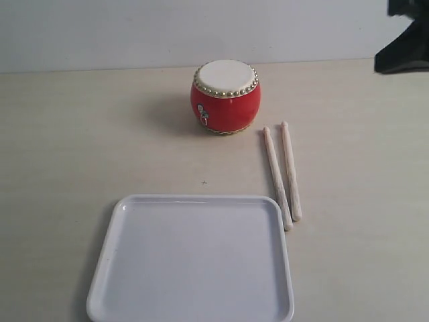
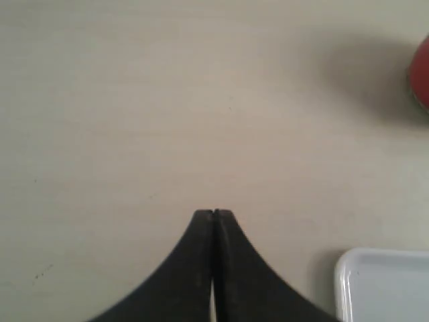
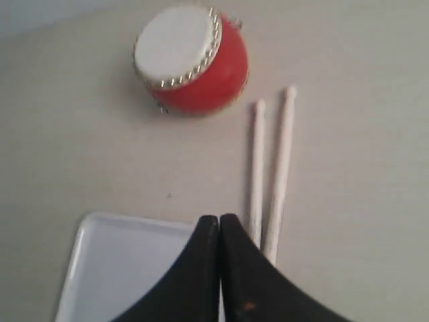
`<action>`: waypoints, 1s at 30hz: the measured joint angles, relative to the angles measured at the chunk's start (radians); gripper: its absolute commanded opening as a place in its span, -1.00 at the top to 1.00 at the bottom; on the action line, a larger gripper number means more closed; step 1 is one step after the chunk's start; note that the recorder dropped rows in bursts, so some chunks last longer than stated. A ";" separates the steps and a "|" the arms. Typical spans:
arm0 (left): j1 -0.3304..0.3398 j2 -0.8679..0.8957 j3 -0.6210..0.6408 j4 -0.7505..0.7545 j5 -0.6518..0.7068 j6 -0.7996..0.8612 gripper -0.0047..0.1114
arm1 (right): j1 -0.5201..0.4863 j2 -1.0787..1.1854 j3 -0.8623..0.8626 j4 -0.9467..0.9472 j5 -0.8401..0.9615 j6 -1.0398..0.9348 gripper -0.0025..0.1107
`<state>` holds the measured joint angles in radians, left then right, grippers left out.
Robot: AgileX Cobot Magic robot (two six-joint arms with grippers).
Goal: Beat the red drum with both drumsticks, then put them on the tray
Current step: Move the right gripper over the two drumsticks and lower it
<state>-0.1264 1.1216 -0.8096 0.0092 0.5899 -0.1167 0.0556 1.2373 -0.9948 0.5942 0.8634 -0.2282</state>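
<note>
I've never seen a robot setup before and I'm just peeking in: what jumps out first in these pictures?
The small red drum with its cream top and gold studs catches the eye first, toward the back of the pale table. In the exterior view, two pale drumsticks lie side by side to its right, and a big empty white tray sits in front. The left gripper and right gripper, both black, are shut on nothing.

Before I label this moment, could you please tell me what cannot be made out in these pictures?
Left wrist view: red drum cut off by the edge, only a sliver shows.
Right wrist view: drumsticks, one end of each hidden behind the right gripper.
Exterior view: tray, near edge cut off.
</note>
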 measured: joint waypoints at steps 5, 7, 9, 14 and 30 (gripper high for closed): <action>-0.001 0.029 -0.003 -0.118 0.047 0.050 0.92 | 0.096 0.180 -0.057 -0.112 0.044 0.028 0.96; -0.001 0.030 -0.003 -0.186 0.071 0.072 0.92 | 0.160 0.235 -0.075 -0.192 0.033 0.081 0.96; -0.001 0.034 -0.003 -0.245 0.098 0.146 0.92 | 0.219 0.289 -0.091 -0.283 0.019 0.152 0.96; -0.001 0.071 -0.003 -0.302 0.158 0.240 0.92 | 0.305 0.425 -0.161 -0.484 0.038 0.321 0.79; -0.001 0.088 -0.003 -0.364 0.169 0.264 0.92 | 0.351 0.690 -0.266 -0.541 -0.031 0.495 0.45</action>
<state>-0.1271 1.2098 -0.8123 -0.3553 0.7587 0.1469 0.4066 1.9272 -1.2606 0.0531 0.8323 0.2666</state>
